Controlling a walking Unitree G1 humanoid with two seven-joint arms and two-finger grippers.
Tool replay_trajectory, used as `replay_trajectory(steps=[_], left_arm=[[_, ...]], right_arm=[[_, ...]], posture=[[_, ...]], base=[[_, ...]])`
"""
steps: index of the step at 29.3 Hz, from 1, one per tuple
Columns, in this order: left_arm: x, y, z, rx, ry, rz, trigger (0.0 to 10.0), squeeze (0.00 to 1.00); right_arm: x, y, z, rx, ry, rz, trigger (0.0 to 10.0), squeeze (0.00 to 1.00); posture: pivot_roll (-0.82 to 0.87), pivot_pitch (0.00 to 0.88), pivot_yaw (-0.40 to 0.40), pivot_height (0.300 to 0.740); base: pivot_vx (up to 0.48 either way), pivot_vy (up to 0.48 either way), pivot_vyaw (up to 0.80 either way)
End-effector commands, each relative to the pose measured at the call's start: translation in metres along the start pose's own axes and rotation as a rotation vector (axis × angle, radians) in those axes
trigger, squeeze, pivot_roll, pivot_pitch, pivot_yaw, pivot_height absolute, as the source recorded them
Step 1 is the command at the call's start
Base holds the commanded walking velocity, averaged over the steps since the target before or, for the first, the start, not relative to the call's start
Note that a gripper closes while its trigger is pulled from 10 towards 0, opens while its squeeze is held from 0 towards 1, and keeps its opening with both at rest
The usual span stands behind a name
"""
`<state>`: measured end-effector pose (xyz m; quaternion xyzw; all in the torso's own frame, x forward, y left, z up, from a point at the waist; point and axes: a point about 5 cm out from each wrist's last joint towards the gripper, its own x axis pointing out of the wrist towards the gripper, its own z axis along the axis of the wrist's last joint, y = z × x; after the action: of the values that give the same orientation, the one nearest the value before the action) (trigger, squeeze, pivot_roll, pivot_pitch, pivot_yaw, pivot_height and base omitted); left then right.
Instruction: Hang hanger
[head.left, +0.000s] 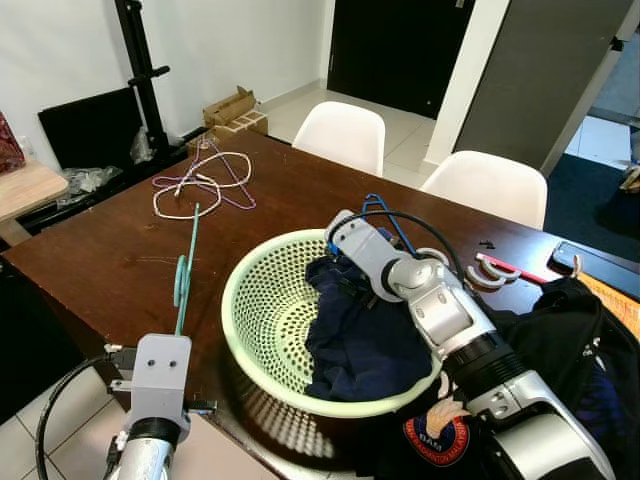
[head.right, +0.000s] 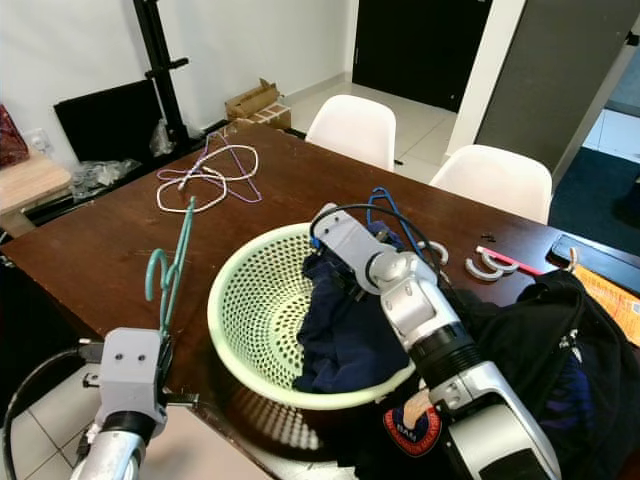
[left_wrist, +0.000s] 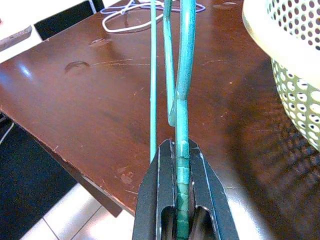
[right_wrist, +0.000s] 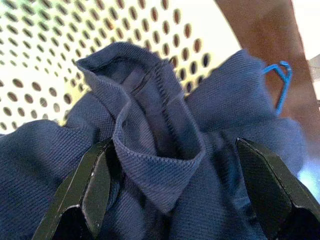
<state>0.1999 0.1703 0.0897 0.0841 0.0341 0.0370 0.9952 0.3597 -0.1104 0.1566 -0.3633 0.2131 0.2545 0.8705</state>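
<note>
Grip status, left to right. Your left gripper (left_wrist: 179, 200) is clenched on the thin teal wire hanger (head.left: 184, 275), which rises from between its fingers (left_wrist: 150, 200) and extends forward over the dark brown wooden table (head.left: 100, 250). Ahead of that gripper, a tangle of white and purple wire hangers (head.left: 200, 185) lies on the far tabletop. Beside it, to the right, stands the pale green perforated plastic basket (head.left: 262, 330). Your right gripper (right_wrist: 175, 185) sits inside that basket with fingers spread, straddling the collar of the navy blue knit shirt (right_wrist: 150, 125) without clamping it. A blue wire hanger (right_wrist: 280, 82) lies just beyond the shirt.
</note>
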Motion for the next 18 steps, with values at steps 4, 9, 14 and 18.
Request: replay_trajectory(steps=[4,9,14,18], left_arm=[[-0.005,-0.007,-0.012,-0.029,0.059,-0.016,10.0,0.00],[-0.010,-0.007,-0.015,-0.058,0.073,0.008,10.0,0.00],[-0.010,-0.004,-0.022,-0.080,0.089,0.037,10.0,0.00],[-0.008,-0.004,-0.023,-0.082,0.088,0.039,10.0,0.00]], right_arm=[[-0.002,0.005,-0.008,-0.016,0.050,0.046,10.0,0.00],[-0.003,0.012,-0.014,0.025,0.080,0.107,0.0,0.00],[-0.005,0.014,-0.009,0.059,0.058,0.126,0.0,0.00],[-0.007,0.014,-0.005,0.059,0.034,0.137,0.0,0.00]], posture=[[0.15,0.000,-0.077,0.740],[0.15,0.000,-0.075,0.740],[0.15,0.000,-0.077,0.740],[0.15,0.000,-0.078,0.740]], base=[[0.000,0.000,0.00],[0.000,0.000,0.00],[0.000,0.000,0.00],[0.000,0.000,0.00]])
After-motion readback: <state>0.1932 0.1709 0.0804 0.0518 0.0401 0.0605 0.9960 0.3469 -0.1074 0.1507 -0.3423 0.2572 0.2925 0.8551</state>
